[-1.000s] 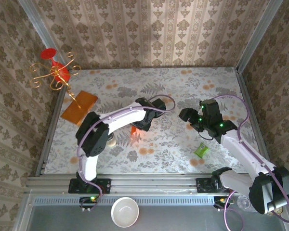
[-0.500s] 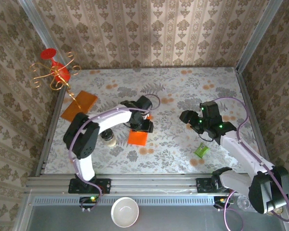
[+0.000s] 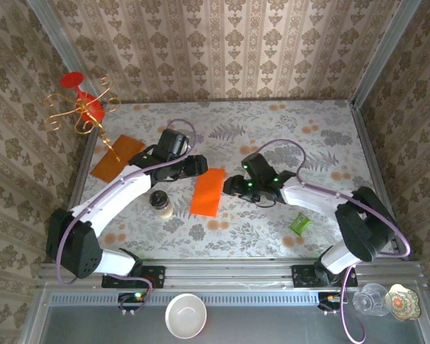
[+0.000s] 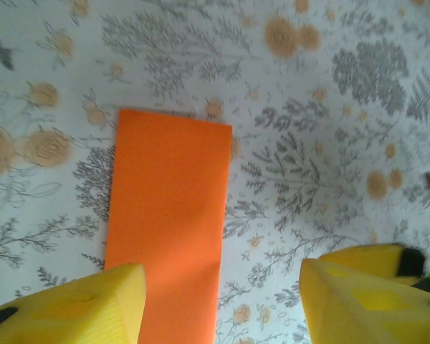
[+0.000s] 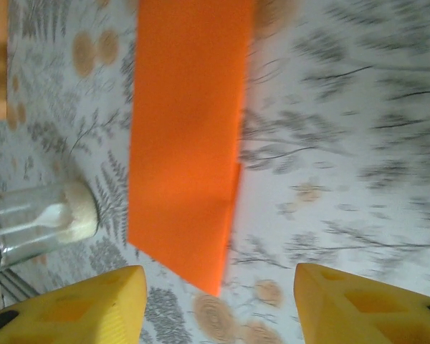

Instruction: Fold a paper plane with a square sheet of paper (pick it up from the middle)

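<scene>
Evidently found paper [image 3: 208, 192] lying flat on table [image 3: 294, 129], seemingly folded in half to a narrow strip. Saw left gripper [image 4: 218, 281] spread and empty by its far left corner, right gripper [image 5: 216, 276] likewise parted, holding nothing, near its right edge. Judged best to pin one long edge flat, then turn a corner to the crease, keeping edges square.

Your sheet of paper [image 3: 207, 191]: plain bright red-orange. Worktop [image 3: 272, 129]: pale, grey ferns, orange flowers. Left fingers [image 4: 72, 312], right fingers [image 5: 79, 308]: yellow. Flat sheet [image 3: 117, 158] at far left: duller amber. Packet [image 3: 299, 224]: green. Walls [image 3: 222, 50]: beige damask stripes.
</scene>
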Controlling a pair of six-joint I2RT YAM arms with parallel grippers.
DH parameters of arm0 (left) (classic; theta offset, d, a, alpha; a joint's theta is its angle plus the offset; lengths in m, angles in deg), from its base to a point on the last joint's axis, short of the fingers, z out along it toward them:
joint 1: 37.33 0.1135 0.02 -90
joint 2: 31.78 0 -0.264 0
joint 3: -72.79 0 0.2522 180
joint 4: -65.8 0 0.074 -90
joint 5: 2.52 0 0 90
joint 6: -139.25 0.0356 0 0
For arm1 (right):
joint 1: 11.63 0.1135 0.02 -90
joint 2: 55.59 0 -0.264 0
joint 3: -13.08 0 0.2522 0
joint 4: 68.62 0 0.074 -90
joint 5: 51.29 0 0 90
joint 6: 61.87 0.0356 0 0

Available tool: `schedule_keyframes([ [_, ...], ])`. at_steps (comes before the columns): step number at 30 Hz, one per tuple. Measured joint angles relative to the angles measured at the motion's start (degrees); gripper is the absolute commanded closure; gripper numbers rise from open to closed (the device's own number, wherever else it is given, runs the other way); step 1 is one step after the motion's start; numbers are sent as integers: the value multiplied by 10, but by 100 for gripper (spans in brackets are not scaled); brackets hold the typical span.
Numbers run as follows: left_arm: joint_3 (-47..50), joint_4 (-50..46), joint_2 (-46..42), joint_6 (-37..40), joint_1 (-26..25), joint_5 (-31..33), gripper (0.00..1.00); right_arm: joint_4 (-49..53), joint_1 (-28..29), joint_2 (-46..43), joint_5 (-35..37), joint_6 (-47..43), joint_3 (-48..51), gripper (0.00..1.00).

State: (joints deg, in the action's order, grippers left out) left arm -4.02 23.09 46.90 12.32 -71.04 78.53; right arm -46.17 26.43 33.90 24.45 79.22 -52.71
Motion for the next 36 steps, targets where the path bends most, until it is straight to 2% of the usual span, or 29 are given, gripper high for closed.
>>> schedule_keyframes([
  [7, 34, 13, -20, -20, 22, -1, 40, -12, 54, 99, 0, 4, -80, 45],
  [14, 61, 21, -22, -41, 39, -2, 39, 2, 55, 186, -3, 5, -145, 46],
  [20, 72, 21, -29, -52, 53, -2, 39, 10, 55, 216, -12, 2, -157, 47],
  [28, 72, 22, -29, -52, 57, -13, 39, 25, 46, 216, -11, -18, -152, 49],
  [36, 67, 24, 10, -49, 43, -58, 40, 51, -21, 115, -14, -113, -34, 49],
])
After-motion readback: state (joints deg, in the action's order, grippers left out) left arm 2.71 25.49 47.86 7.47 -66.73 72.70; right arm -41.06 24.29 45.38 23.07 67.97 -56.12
